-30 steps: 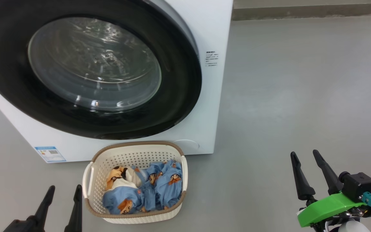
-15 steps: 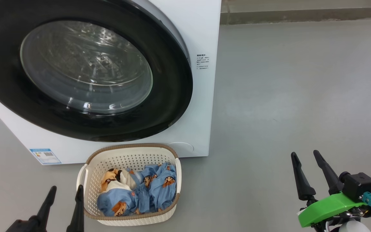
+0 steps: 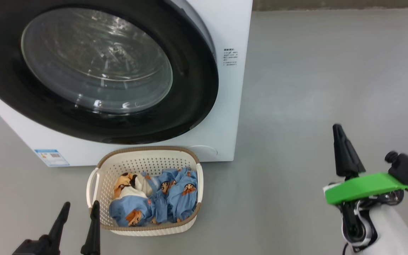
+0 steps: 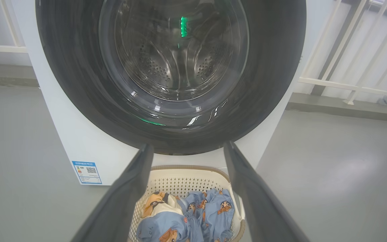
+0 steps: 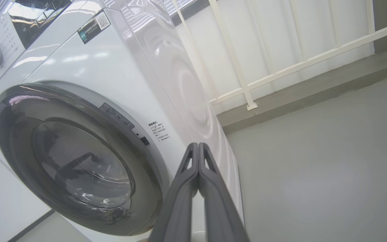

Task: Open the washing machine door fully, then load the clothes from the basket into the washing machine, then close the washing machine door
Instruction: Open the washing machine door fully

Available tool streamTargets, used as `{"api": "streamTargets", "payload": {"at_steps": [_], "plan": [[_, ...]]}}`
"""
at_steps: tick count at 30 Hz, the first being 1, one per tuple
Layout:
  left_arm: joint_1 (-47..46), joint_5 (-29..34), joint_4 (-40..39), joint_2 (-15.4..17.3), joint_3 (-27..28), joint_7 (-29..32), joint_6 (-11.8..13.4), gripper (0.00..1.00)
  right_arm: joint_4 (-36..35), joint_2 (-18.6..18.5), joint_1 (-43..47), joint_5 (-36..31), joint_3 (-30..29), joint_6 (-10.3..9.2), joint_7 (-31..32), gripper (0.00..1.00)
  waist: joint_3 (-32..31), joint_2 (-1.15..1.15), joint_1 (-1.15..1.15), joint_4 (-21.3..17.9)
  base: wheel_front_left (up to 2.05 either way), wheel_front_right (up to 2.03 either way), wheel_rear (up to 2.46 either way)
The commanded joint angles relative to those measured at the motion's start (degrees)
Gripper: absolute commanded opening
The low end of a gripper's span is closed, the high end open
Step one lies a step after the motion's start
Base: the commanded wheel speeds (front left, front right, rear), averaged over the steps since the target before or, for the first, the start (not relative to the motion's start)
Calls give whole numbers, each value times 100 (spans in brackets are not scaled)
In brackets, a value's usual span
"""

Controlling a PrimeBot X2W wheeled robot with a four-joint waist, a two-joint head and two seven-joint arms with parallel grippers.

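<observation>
Washing machine door (image 3: 97, 67) shut upper left, clothes (image 3: 161, 202) in basket (image 3: 147, 153), left gripper (image 3: 81, 204) splayed lower left, right gripper (image 3: 337, 128) clenched empty lower right

The head view looks forward and steeply down from close by, so the washing machine door (image 3: 96, 67) runs off its top and left edges, with the basket (image 3: 143, 164) nearer and bare floor (image 3: 313, 78) to the right. The left wrist view sits low just behind the basket and faces the door head-on between the spread fingers of the left pincer (image 4: 188, 146); it shares the door, the basket and the blue label sticker (image 4: 86, 172) with the head view. The right wrist view looks from low on the right, tilted, along the closed right pincer (image 5: 198, 146) at the front right corner of the washing machine (image 5: 79, 77) and the far white railing (image 5: 281, 70).
</observation>
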Motion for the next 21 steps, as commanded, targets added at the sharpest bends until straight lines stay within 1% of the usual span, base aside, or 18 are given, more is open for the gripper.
{"api": "streamTargets", "payload": {"at_steps": [1,5,9,14,18,19,21], "plan": [[-316,-54,-182,96,143,-62,3,100,-86,7,-370,411,107,42,-70,0,150,0,0,116,0,0,0],[-456,-96,-204,104,95,-62,3,100,77,25,-811,1319,108,42,-70,0,343,0,0,232,0,0,0],[-615,-127,-226,110,2,-62,3,100,291,-46,-1283,2259,160,42,-70,0,558,0,0,371,0,0,0],[-822,-180,-258,117,-91,-62,3,100,404,-378,-1918,3480,636,42,21,0,858,0,0,534,0,0,0],[-998,-226,-275,122,-177,-62,3,100,339,-757,-2408,4329,1011,42,511,0,1117,0,0,655,0,0,0],[-998,-226,-275,122,-177,-62,3,100,339,-757,-2408,4329,1011,42,511,0,1117,0,0,655,0,0,0],[-1097,-253,-283,124,-226,-62,3,100,268,-918,-2623,4730,1093,42,821,0,1242,0,0,719,0,0,0]]}}
